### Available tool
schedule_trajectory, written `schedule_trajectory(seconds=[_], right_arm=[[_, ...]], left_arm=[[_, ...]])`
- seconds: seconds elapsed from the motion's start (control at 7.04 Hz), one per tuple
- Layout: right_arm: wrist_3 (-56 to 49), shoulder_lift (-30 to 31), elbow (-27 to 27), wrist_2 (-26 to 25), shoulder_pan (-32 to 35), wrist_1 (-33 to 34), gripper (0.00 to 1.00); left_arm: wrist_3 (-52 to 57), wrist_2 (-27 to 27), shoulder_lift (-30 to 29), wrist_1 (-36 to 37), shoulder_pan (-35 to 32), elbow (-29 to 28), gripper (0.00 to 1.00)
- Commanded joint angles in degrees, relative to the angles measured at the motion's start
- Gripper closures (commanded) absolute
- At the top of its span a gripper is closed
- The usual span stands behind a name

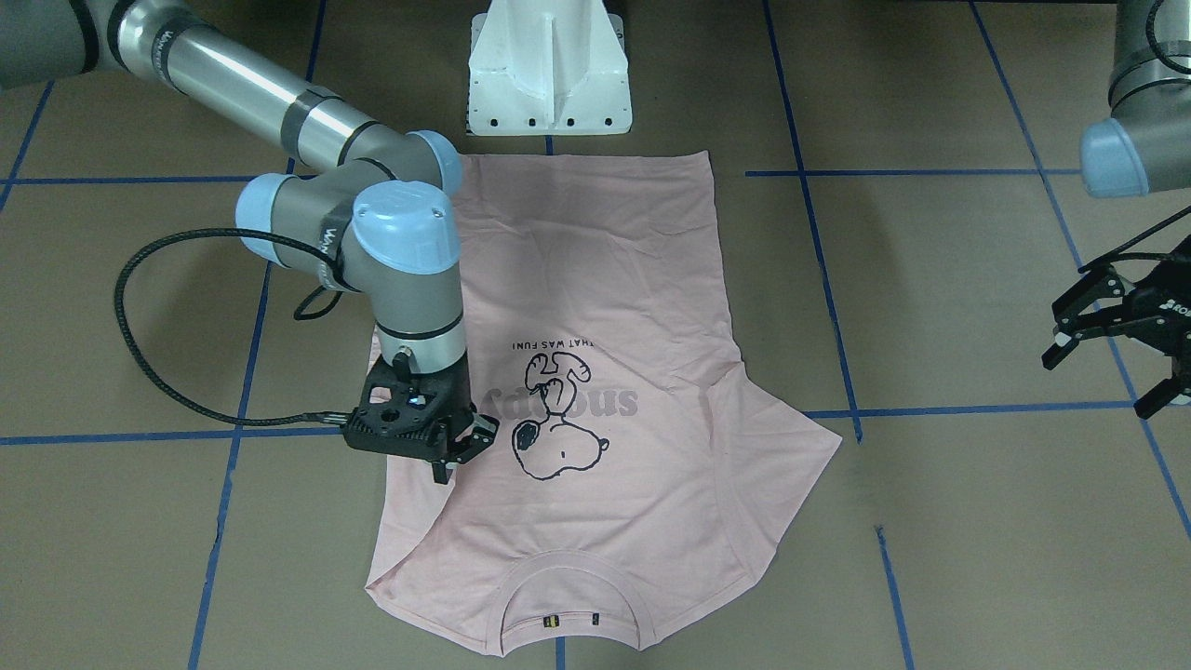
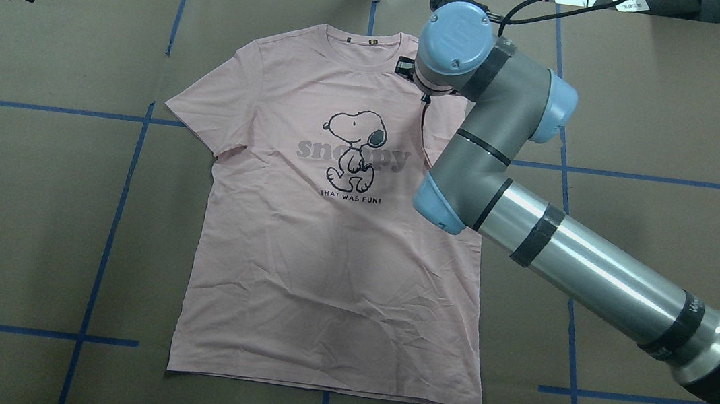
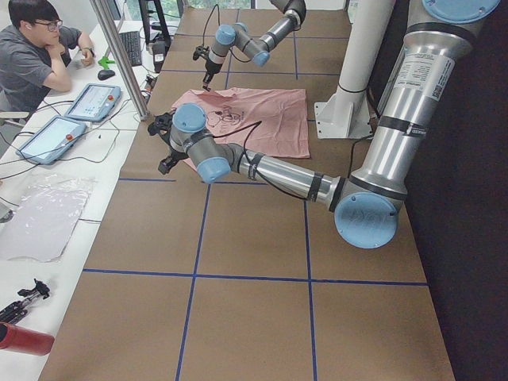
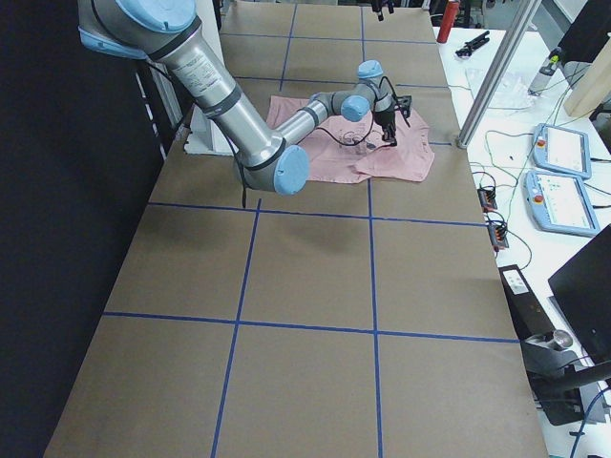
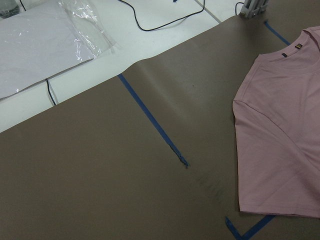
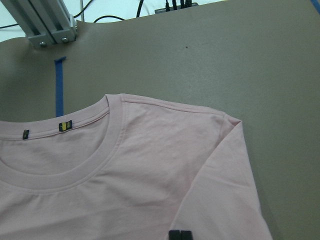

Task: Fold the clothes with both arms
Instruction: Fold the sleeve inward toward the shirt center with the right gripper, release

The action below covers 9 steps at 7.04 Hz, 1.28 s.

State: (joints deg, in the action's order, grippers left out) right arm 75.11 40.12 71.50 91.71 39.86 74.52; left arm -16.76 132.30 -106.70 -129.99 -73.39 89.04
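Left end effector (image 1: 1103, 372): wide open, empty, well clear of the T-shirt's sleeve. T-shirt (image 2: 326, 259) flat, print up, on tabletop (image 2: 29, 191). Right end effector (image 1: 456, 456): over the T-shirt's other sleeve, fingertips together, the sleeve's edge pinched and lifted.

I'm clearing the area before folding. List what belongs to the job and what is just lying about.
For the job: pale pink short-sleeved fabric T-shirt with black cartoon dog print; right arm's black two-finger hand, over the shirt; left arm's black two-finger hand, off to the side.
Lying about: clear crinkled plastic bag; two flat blue-screened control tablets; red cylinder.
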Motion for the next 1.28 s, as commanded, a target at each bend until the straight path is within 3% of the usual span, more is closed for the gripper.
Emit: schedule_trajectory(seconds=[0.0, 0.14, 0.28, 0.43, 0.57, 0.71, 0.99, 1.14], right_arm=[[0.5, -1.4, -1.7, -1.9, -1.3, -0.1, 0.38], [0.2, -1.5, -1.8, -2.3, -1.4, -0.2, 0.00], [-0.7, -2.1, -1.8, -1.0, -0.8, 0.2, 0.00], [-4.3, -2.1, -1.6, 4.2, 1.4, 0.4, 0.00], [-9.7, -1.3, -1.4, 10.2, 4.7, 0.2, 0.00], [-16.8, 2.2, 1.1, 15.0, 7.7, -0.9, 0.00], [-29.6, 14.7, 12.0, 24.0, 15.0, -1.8, 0.00], [-32.5, 19.0, 13.0, 28.6, 17.9, -6.7, 0.00]], left_arm=[[0.0, 0.1, 0.0, 0.0, 0.0, 0.0, 0.00], [-0.2, 0.0, 0.0, 0.0, 0.1, 0.0, 0.00], [-1.2, 0.0, 0.0, 0.1, 0.3, -0.1, 0.00], [-3.6, -1.1, 0.0, 0.1, 2.4, -0.3, 0.00], [-9.5, -6.4, -0.3, 0.1, 5.6, 0.1, 0.00], [-17.1, -9.6, -1.7, 0.2, 9.6, -0.1, 0.00], [-30.0, -18.3, -2.8, 0.3, 17.4, -0.6, 0.18], [-34.3, -22.4, -3.1, 0.2, 20.6, -1.5, 0.24]])
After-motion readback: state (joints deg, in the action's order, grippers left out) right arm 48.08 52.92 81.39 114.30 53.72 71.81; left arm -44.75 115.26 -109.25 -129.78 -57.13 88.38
